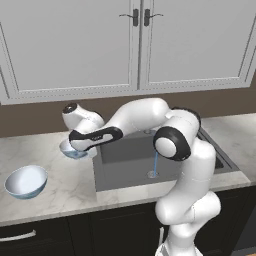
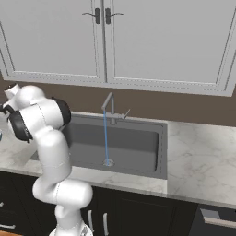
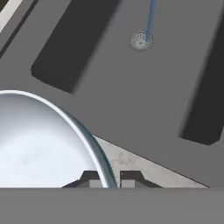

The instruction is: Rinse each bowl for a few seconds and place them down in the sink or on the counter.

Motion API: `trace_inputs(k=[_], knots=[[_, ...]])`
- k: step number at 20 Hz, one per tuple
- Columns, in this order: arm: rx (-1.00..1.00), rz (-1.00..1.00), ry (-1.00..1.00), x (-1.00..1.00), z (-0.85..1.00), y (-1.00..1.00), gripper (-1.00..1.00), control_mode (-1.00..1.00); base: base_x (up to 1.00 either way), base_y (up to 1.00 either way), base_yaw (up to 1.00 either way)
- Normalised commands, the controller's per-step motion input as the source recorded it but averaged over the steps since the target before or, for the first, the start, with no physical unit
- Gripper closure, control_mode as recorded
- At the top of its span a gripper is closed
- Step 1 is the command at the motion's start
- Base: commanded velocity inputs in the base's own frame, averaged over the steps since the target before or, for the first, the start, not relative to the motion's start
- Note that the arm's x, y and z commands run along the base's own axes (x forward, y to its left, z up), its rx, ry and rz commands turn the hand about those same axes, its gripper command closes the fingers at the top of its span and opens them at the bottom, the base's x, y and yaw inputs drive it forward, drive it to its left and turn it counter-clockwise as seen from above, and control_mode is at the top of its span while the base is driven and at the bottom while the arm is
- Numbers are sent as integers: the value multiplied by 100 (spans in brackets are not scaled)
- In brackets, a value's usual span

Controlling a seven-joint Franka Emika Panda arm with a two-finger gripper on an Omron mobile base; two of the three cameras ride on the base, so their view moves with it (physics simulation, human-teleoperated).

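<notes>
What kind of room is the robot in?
It looks like a kitchen. There is a sink with a faucet running a thin stream of water, a marble counter with a bowl on it, and white cupboards on the wall above.

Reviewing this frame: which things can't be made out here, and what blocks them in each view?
- Held bowl's lower side: hand view, cut off by the left edge; left base view, partly covered by the hand.
- Faucet: left base view, hidden behind the arm.
- Sink's right part: left base view, covered by the arm's elbow.
- Second bowl: its far outer side is hidden.
</notes>
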Motion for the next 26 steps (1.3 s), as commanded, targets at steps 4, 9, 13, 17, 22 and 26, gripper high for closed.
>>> trace_inputs(k=[4, 9, 13, 17, 22, 26], knots=[[10, 0, -1, 2, -30, 33, 100, -100, 0, 0, 0], [5, -1, -2, 0, -31, 33, 100, -100, 0, 0, 0], [3, -3, 0, 0, -31, 28, 100, -100, 0, 0, 0], [3, -3, 0, 0, -32, 29, 100, -100, 0, 0, 0], [3, -3, 0, 0, -33, 31, 100, -100, 0, 0, 0], [1, -4, 0, 0, -26, 40, -100, -100, 0, 0, 0]])
